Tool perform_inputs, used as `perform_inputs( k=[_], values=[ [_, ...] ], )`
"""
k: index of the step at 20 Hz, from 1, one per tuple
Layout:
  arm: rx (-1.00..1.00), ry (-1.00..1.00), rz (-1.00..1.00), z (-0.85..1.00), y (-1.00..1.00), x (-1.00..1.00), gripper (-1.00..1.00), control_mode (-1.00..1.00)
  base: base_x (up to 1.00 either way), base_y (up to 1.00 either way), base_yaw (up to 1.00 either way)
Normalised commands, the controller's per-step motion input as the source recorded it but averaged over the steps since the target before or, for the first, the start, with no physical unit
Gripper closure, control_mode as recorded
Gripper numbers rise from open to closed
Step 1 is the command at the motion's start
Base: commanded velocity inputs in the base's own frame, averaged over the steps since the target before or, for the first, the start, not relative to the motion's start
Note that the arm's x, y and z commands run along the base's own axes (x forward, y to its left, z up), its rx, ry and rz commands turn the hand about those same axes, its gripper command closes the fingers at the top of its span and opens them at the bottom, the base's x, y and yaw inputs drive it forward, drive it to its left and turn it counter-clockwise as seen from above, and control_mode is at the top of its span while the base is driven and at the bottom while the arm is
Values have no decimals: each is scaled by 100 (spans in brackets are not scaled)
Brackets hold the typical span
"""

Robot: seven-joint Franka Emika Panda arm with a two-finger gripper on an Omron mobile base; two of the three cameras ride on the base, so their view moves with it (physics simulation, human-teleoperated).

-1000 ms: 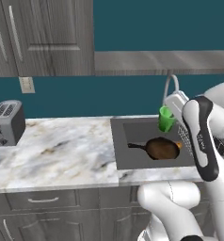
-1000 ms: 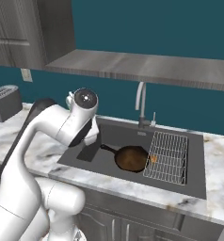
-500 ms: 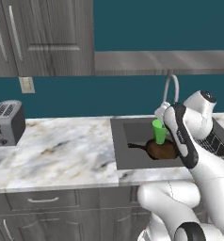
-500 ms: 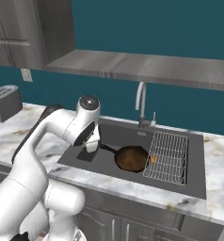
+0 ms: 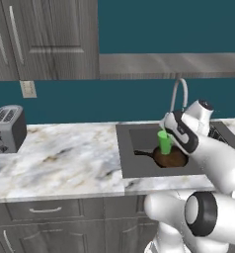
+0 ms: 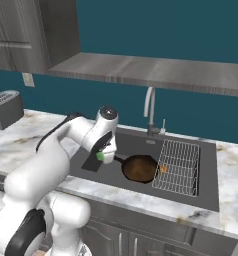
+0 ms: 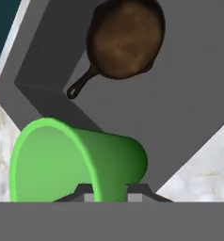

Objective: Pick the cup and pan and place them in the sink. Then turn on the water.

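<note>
Fingers (image 7: 132,190) stay pinched on the cup (image 7: 76,162), which has swung from beside the faucet (image 5: 179,94) to over the sink (image 5: 139,170); pan (image 5: 170,158) sits inside, so release looks next.

No text, label, brand, number or sign is being shown legibly on anything in these views.
</note>
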Motion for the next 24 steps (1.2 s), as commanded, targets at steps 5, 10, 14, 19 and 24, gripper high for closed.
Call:
perform_inputs(
  k=[5,10,14,19,24],
  values=[
    [-10,0,4,-69,0,37,100,-100,0,0,0],
    [-11,0,7,-62,0,30,100,-100,0,0,0],
    [-5,-4,6,-19,0,11,100,-100,0,0,0],
    [0,-1,5,-3,1,7,100,-100,0,0,0],
    [0,3,7,-23,10,12,100,-100,0,0,0]
  ],
)
